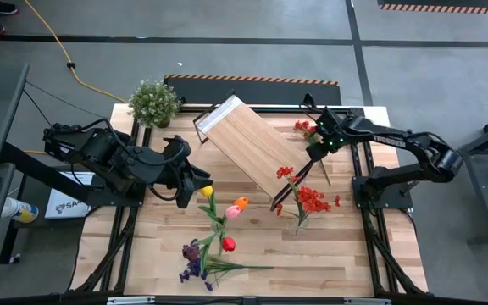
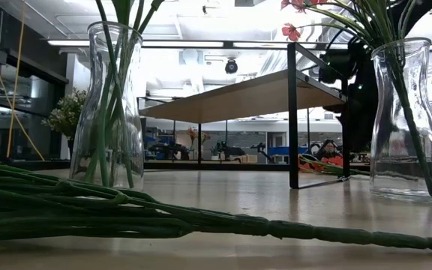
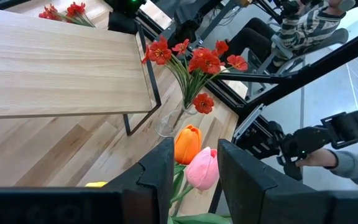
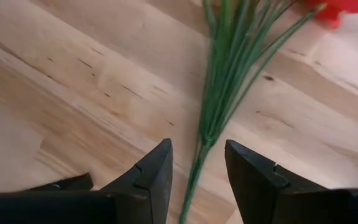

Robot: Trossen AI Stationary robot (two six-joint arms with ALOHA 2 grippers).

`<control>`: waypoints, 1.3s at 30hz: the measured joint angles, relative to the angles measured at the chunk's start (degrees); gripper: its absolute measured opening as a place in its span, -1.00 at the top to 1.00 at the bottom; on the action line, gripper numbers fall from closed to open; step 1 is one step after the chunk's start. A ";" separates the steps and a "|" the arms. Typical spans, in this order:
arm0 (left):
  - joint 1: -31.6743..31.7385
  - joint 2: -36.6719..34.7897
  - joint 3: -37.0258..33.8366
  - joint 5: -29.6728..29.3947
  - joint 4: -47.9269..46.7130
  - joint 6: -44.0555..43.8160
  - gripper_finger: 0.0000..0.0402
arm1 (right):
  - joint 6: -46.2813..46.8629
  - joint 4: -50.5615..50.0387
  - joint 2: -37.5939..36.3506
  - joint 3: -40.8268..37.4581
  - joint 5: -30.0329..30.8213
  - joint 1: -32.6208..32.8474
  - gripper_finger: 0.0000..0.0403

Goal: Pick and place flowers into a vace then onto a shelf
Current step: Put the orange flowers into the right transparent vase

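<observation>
shelf [image 1: 242, 144] lies diagonal mid-table, bare wood in front. left gripper [image 1: 200, 188] parted over tulips [image 1: 237, 206], grasping nothing. right gripper [image 4: 196, 169] straddles red spray stem [image 4: 194, 174], grip unclear.

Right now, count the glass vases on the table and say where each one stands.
2. One vase stands near the table's middle, holding the tulips in front of the left claw. The other vase stands right of it, by the shelf, holding red sprays.

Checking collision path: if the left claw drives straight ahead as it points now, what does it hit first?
Probably the orange tulip and pink tulip, framed between the left claw fingers. Red flowers in the glass vase sit beyond; depth is unclear.
</observation>
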 joint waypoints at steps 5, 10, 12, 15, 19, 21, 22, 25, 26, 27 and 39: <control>-0.01 0.00 0.00 0.06 -0.01 0.00 0.22 | 0.99 3.54 3.41 0.02 -1.76 0.02 0.32; -0.02 0.00 0.00 0.17 0.00 0.00 0.22 | 2.28 4.84 6.60 0.02 -0.23 0.00 0.32; -0.01 0.00 0.00 0.19 -0.02 0.00 0.22 | 2.36 5.26 7.84 0.02 -0.14 0.00 0.32; -0.02 0.00 0.00 0.20 -0.02 0.00 0.22 | 3.25 5.93 9.58 0.02 0.86 0.00 0.32; -0.02 0.00 0.00 0.24 -0.04 0.02 0.22 | 3.82 6.82 11.50 0.02 2.45 0.00 0.32; -0.02 0.00 0.00 0.27 -0.05 0.03 0.22 | 4.33 7.24 12.09 0.02 2.74 0.00 0.32; -0.02 0.00 0.00 0.30 -0.06 0.03 0.22 | 4.60 7.47 12.30 0.02 2.90 0.00 0.32; -0.02 0.00 0.00 0.30 -0.09 0.04 0.22 | 5.28 8.10 12.89 0.02 2.98 0.00 0.32; -0.02 0.00 0.00 0.30 -0.11 0.04 0.22 | 5.29 8.16 13.07 0.02 3.00 0.00 0.32; -0.02 0.00 0.00 0.30 -0.22 0.04 0.22 | 5.29 8.16 13.16 0.02 2.98 0.00 0.32; 0.00 0.00 0.00 0.30 -1.46 0.04 0.22 | 7.56 8.80 13.19 0.02 4.07 -0.15 0.63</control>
